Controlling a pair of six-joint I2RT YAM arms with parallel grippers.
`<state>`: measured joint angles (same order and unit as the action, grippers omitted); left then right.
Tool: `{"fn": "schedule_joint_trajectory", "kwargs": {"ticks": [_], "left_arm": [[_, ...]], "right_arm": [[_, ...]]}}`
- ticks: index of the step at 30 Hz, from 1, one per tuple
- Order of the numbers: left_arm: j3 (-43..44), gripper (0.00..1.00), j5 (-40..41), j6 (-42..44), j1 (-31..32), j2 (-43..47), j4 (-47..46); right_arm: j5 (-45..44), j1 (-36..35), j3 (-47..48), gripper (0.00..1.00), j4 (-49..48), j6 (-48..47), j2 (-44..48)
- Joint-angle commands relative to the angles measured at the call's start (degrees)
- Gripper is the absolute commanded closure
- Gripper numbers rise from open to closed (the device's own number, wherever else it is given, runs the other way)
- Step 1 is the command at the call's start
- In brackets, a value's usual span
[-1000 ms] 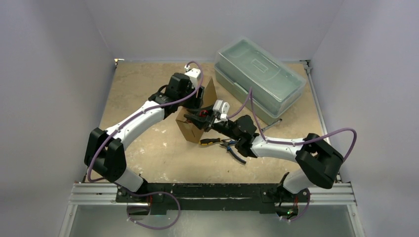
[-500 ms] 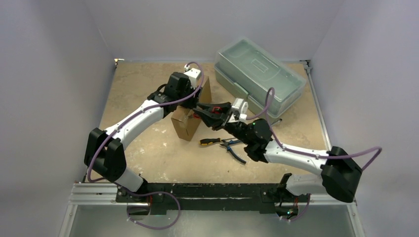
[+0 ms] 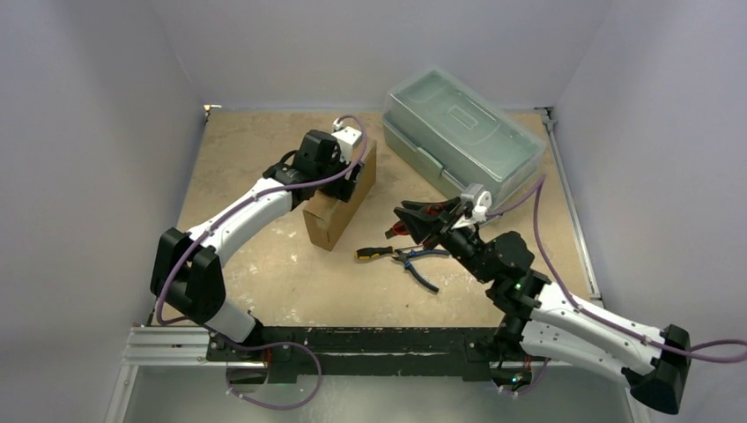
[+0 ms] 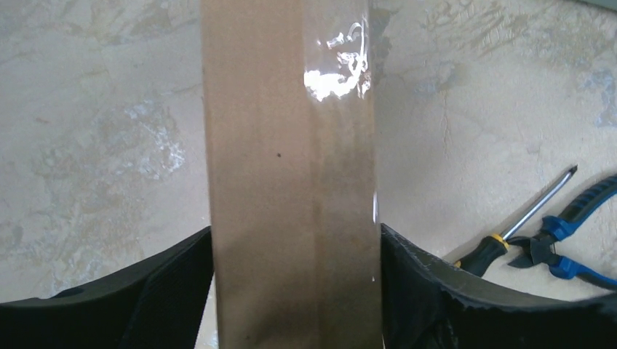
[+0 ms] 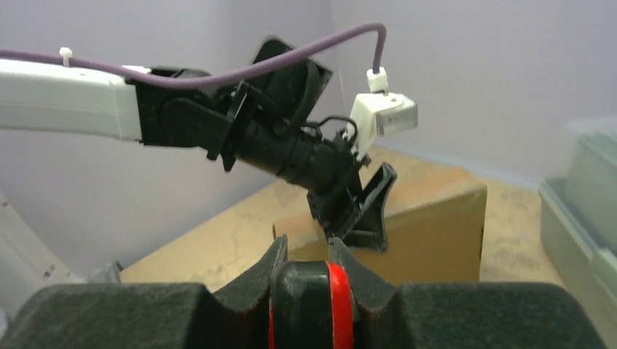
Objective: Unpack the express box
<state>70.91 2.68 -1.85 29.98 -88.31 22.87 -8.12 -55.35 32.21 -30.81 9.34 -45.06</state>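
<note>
Left fingers (image 4: 156, 291) open around express box (image 4: 291, 182), right fingers (image 5: 244, 287) gripping red-black object (image 5: 313, 309)

The express box (image 3: 331, 218) is stood on edge on the counter (image 3: 255, 150) and straddled from above by the left pincer (image 3: 351, 182). To its right, apart, a red-and-black item (image 3: 395, 231) is gripped in the right pincer (image 3: 403, 222). A screwdriver (image 3: 373, 253) and pliers (image 3: 421, 263) are laid nearer.
</note>
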Motion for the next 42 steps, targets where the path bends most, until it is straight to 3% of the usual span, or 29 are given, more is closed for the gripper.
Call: {"fn": "schedule_joint_trajectory", "kwargs": {"ticks": [1,4,5,8,20,23,29,37,42], "left_arm": [[3.0,0.24,-4.4,0.2,-0.7,-0.9,3.7],[4.6,0.18,-6.5,-2.3,-0.7,-0.6,3.6],[5.3,0.10,-7.1,-3.0,-0.7,-0.7,3.6],[8.0,0.01,-7.3,-4.0,-0.7,-1.2,4.2],[22.3,0.02,-2.9,-5.4,-0.4,-14.6,9.7],[23.6,0.13,-0.7,-4.1,-0.4,-16.7,10.8],[15.4,0.33,-4.0,0.5,-0.3,-11.1,6.2],[-1.1,0.37,-2.9,16.3,8.1,4.2,-0.3],[-9.8,0.37,-8.6,19.1,9.2,12.4,-2.6]], "right_arm": [[-3.6,-0.2,0.2,1.00,14.3,6.8,7.0],[-4.5,-0.2,0.1,1.00,19.6,9.8,9.3],[-4.9,-0.2,0.4,1.00,21.5,10.5,9.7],[-6.0,-0.2,2.2,1.00,26.5,11.5,10.2],[-7.6,-0.2,5.6,1.00,31.9,13.5,11.9],[-7.8,-0.2,5.6,1.00,32.2,14.6,11.8],[-12.7,-0.2,8.5,1.00,35.9,17.8,9.3],[-19.3,-0.1,15.6,1.00,40.7,23.4,1.6],[-22.1,-0.1,21.2,1.00,41.9,21.5,-3.9]]}}
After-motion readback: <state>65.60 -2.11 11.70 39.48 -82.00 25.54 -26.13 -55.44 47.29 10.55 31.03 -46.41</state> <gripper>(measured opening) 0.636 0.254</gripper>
